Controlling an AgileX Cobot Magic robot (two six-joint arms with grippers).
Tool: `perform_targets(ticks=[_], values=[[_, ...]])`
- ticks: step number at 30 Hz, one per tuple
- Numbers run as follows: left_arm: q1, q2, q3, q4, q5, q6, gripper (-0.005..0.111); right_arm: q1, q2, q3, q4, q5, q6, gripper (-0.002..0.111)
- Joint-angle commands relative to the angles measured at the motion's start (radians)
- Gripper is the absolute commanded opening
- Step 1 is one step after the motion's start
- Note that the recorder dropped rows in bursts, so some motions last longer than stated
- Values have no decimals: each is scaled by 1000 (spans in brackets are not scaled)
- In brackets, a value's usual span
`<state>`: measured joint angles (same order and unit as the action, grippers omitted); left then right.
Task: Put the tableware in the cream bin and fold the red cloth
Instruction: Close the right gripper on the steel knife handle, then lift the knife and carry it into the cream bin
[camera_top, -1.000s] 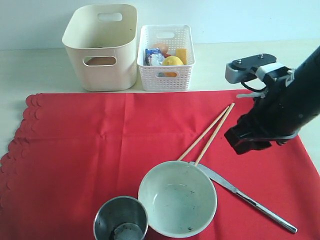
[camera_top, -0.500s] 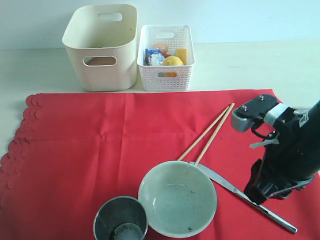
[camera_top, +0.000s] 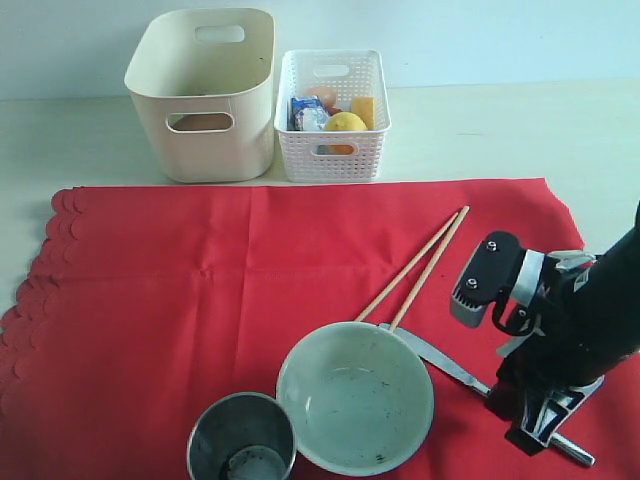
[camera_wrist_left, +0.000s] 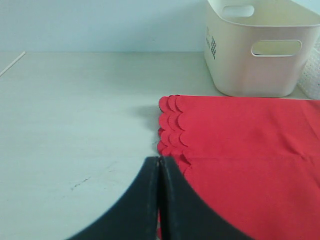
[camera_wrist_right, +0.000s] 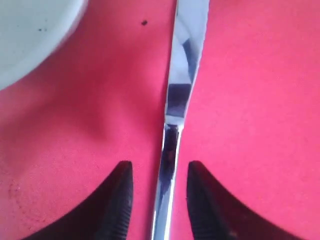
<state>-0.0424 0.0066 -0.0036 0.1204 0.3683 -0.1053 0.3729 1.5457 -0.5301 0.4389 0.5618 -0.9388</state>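
My right gripper (camera_wrist_right: 159, 175) stands over the steel knife (camera_top: 445, 362). The knife lies on the red cloth (camera_top: 200, 280), with its blade end just beside the pale green bowl (camera_top: 355, 400). My two fingers are spread, one on each side of the handle. In the right wrist view a strip of cloth shows between each finger and the steel, so nothing is pinched yet.

To do this step well, I think I should go down until the tips nearly press the cloth, because the handle is thin and lies low. Then I should close slowly, with the handle in the middle of the pads. The steel looks smooth and may slip or turn, so a grip near the place where handle meets blade seems better balanced. I must take care not to catch the cloth together with it.

The cream bin (camera_top: 200, 150) stands beyond the far edge of the cloth, well apart from the knife. My left gripper (camera_wrist_left: 159, 200), fingers pressed together and holding nothing, hangs at the scalloped edge of the cloth.
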Motion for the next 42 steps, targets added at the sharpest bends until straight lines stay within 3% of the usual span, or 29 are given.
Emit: perform_targets(ticks=[1, 8, 17, 24, 33, 42], values=[[3, -7, 4, 0, -5, -5, 0, -2, 48, 5, 12, -18, -10, 41], [3, -7, 4, 0, -5, -5, 0, -2, 106, 5, 25, -61, -10, 37], [3, -7, 4, 0, -5, -5, 0, -2, 88, 3, 29, -57, -10, 0], [3, -7, 4, 0, -5, -5, 0, -2, 27, 3, -8, -45, 3, 0], [3, -7, 4, 0, -5, -5, 0, -2, -101, 3, -153, -33, 169, 0], [3, -7, 4, 0, -5, -3, 0, -2, -205, 3, -193, 123, 184, 0]])
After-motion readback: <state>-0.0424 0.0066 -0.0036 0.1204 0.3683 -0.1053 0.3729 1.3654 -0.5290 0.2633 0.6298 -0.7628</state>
